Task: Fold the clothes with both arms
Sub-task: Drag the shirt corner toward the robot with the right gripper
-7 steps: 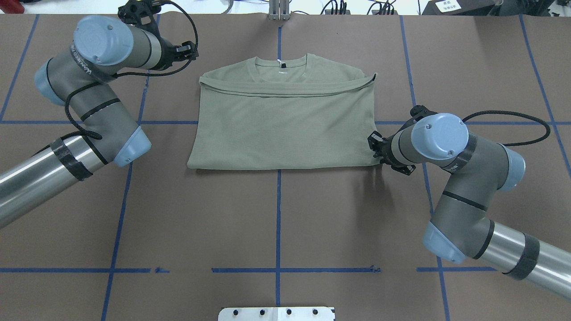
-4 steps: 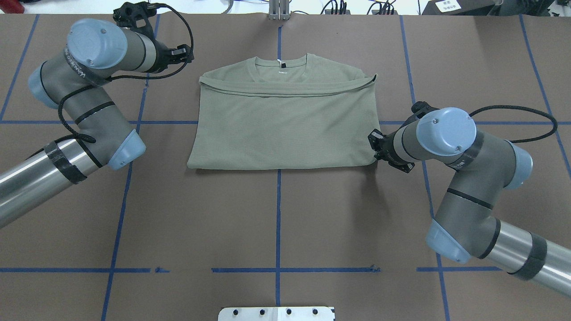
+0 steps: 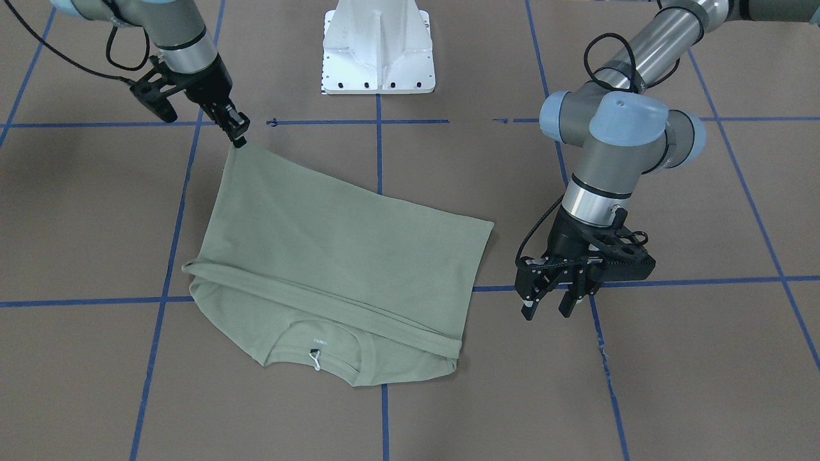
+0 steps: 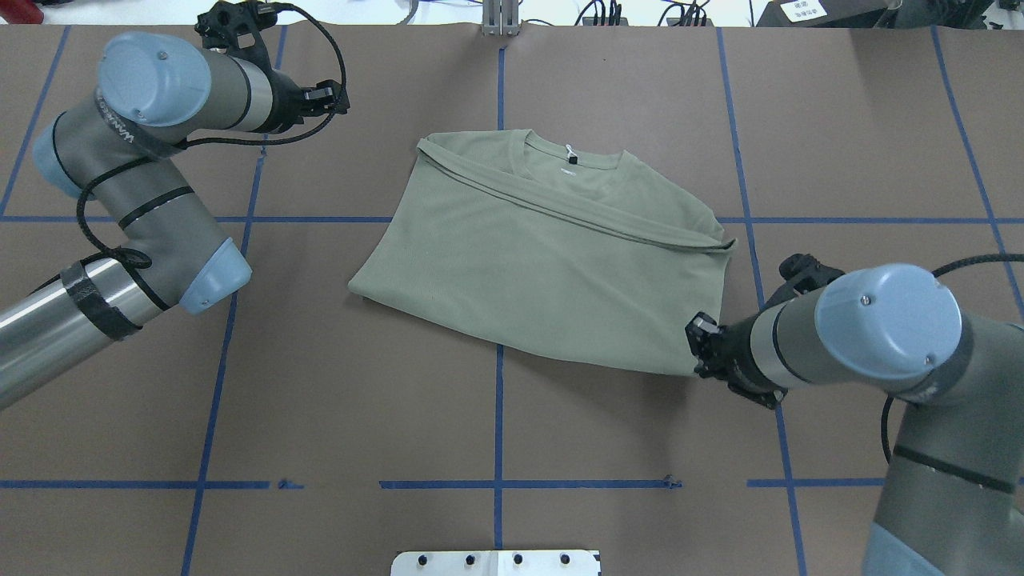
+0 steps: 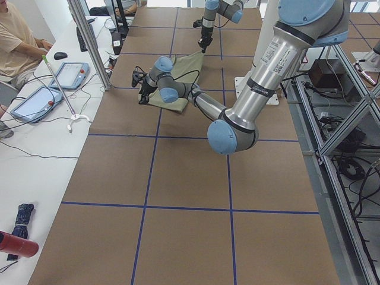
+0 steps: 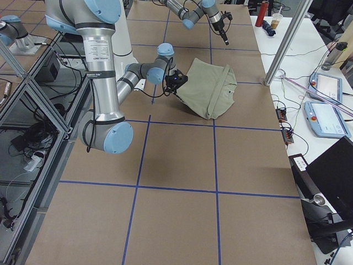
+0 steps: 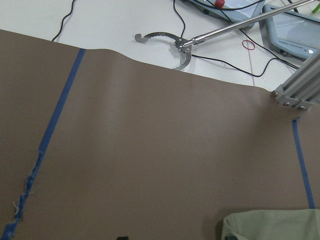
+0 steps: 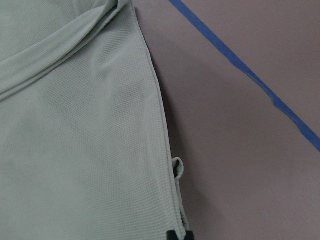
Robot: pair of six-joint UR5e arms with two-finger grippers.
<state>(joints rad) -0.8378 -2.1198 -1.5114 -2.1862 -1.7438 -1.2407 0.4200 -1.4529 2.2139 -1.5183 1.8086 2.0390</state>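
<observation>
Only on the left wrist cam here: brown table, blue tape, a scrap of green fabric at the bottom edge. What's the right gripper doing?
Observer: The right gripper is shut on the shirt, at its near corner on the robot's right side.
Operator: And the left jaws?
Observer: The left gripper is open, off to the side of the shirt and not touching it.
Operator: Shirt square to the grid?
Observer: No. It lies askew to the blue tape lines, with the collar on the side far from the robot.
</observation>
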